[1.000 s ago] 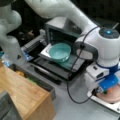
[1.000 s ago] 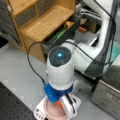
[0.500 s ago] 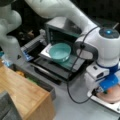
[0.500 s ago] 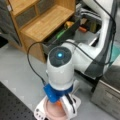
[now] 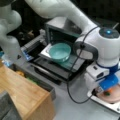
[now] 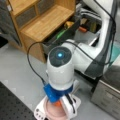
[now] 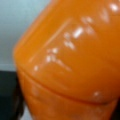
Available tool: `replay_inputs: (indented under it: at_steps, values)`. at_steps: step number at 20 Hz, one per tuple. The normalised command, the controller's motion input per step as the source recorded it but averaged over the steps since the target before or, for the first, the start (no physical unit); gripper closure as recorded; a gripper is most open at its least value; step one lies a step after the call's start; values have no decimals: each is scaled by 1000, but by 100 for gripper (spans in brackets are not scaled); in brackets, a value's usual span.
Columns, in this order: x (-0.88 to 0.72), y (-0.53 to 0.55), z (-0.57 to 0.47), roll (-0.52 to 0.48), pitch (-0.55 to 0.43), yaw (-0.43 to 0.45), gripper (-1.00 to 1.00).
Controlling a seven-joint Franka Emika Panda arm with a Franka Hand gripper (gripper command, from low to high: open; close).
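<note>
A glossy orange object fills the wrist view, right up against the camera. In both front views my gripper points straight down onto a pink plate that rests on a white tray. A small orange piece with a touch of green shows at the fingertips, just above the plate. The arm's white wrist and blue flange hide the fingers themselves.
A teal bowl sits on the pulled-out tray of an open toaster oven. A wooden cabinet stands nearby, with a dark bin of small items beside it. A black cable loops off the arm.
</note>
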Motion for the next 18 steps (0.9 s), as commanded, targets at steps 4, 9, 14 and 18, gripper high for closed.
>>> replay_inputs:
  at_steps: [4,9,14,18]
  values:
    - [56,89,40,-306,7,0,100]
    - [32,112,76,-306,4,25,100]
    - [-56,62,104,-333,9,170,100]
    - [-135,-27,52,-349,24,259,100]
